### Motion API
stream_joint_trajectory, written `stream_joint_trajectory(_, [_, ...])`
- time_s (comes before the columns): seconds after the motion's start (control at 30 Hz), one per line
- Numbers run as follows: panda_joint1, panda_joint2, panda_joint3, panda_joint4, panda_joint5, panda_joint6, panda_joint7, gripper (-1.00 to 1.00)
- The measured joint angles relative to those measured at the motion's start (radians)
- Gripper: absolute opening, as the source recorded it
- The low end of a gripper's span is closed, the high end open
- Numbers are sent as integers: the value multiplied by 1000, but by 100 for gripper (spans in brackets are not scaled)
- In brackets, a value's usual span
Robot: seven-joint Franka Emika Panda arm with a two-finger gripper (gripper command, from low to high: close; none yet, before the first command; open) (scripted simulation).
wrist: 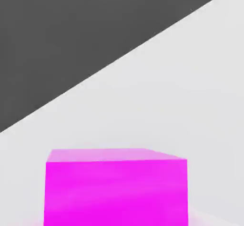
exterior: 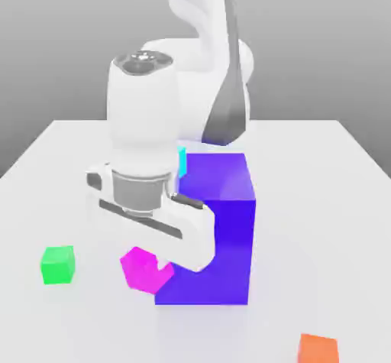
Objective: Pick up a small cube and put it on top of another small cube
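Observation:
The small magenta-pink cube (exterior: 142,270) sits low over the white table, in front of the left edge of the big blue-violet block (exterior: 221,224). It looks slightly turned. My gripper (exterior: 159,260) comes down on the cube from above, and the white hand covers the cube's upper right corner. In the hand view the magenta-pink cube (wrist: 116,187) lies very close, with the table running slanted behind it. A small green cube (exterior: 58,264) rests on the table toward the exterior view's left. A small orange cube (exterior: 318,348) is at the front right.
A sliver of a cyan object (exterior: 182,161) peeks out behind the hand, at the blue-violet block's back left corner. The arm's base stands at the back of the white table (exterior: 328,201).

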Motion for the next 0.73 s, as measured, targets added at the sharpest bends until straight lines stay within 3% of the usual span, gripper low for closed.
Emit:
stream_joint_trajectory(0.23, [-241, -52, -127, -82, 14, -22, -69, -100])
stream_joint_trajectory(0.63, [-254, 155, -89, -84, 175, 165, -182, -100])
stream_joint_trajectory(0.67, [-258, 167, -83, -84, 183, 177, -188, 100])
stream_joint_trajectory(0.73, [-258, 167, -83, -84, 183, 177, -188, 100])
